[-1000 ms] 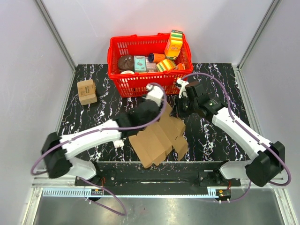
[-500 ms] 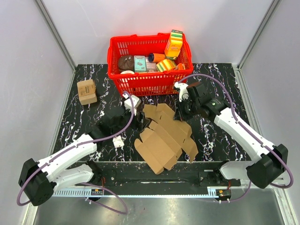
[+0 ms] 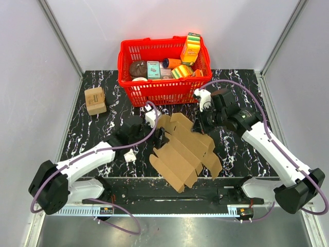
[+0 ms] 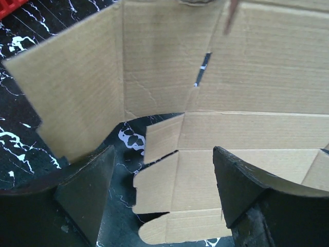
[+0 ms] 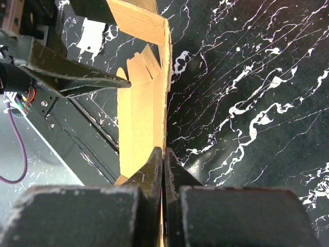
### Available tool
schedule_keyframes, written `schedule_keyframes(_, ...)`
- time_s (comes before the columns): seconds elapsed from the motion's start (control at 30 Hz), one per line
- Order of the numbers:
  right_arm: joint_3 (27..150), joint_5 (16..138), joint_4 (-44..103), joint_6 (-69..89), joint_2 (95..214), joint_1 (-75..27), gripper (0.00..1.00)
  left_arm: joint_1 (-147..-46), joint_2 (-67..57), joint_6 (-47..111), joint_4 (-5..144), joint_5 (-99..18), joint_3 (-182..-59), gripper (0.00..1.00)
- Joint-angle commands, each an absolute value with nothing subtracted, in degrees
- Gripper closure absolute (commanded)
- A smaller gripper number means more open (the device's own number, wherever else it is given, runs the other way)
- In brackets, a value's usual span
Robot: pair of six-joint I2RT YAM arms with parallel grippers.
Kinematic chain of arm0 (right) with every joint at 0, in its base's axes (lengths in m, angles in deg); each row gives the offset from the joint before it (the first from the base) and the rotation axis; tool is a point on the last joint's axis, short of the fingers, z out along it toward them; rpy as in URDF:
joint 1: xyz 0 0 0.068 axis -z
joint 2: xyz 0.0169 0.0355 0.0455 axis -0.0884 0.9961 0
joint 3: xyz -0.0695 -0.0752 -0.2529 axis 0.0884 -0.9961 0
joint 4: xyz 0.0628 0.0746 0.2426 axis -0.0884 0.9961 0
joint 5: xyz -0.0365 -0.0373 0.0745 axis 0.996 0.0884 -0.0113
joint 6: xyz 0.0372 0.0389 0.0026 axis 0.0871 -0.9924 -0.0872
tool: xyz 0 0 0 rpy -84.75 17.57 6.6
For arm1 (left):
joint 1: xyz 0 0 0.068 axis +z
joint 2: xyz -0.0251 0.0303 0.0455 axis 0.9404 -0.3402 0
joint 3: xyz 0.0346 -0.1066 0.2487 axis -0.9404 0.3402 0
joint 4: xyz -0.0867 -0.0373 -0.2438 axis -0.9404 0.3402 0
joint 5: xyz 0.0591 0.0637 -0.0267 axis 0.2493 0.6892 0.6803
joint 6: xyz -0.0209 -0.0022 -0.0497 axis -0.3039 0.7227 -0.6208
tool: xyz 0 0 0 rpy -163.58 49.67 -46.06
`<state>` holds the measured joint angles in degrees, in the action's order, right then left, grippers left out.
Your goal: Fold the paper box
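While your right gripper [image 5: 163, 153] pinches the paper box [image 3: 182, 152] by one flap edge (jaws clenched tight), your left gripper [image 4: 163, 170] gapes, empty.

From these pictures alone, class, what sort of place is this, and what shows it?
Probably a robot test cell: a left arm and right arm mounted at a marble-patterned table, blank white walls closing it in, and a red basket of packages.
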<state>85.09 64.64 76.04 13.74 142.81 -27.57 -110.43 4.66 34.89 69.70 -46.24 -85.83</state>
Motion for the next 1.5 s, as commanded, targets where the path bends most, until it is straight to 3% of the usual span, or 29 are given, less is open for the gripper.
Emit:
schedule_keyframes(0.0, 88.10, 62.23, 77.18, 14.79, 141.06, -28.06, 0.98, -109.49, 3.62, 36.44, 64.26, -48.20, -85.97, 0.19)
schedule_keyframes(0.4, 88.28, 61.26, 77.27, 14.44, 140.09, -28.06, 0.97, -108.87, -0.68, 36.88, 62.05, -53.03, -86.23, 0.24)
schedule_keyframes(0.53, 88.45, 61.18, 77.27, 14.44, 140.00, -28.06, 0.97, -108.87, -1.39, 36.79, 61.97, -53.99, -86.32, 0.32)
schedule_keyframes(0.67, 88.36, 61.26, 77.27, 14.27, 140.00, -28.06, 0.97, -108.87, -1.48, 36.88, 63.01, -53.91, -86.85, 0.48)
schedule_keyframes(0.87, 88.28, 61.26, 77.09, 13.74, 140.27, -28.06, 0.97, -108.78, -1.74, 37.67, 65.48, -53.38, -88.08, 0.57)
schedule_keyframes(1.0, 88.19, 60.91, 76.91, 12.95, 140.53, -28.06, 0.97, -108.87, -2.01, 37.41, 65.57, -53.82, -88.61, 0.69)
schedule_keyframes(1.47, 88.45, 62.84, 74.28, 7.42, 142.02, -27.98, 0.97, -109.31, -2.18, 31.79, 64.78, -52.60, -89.84, 0.89)
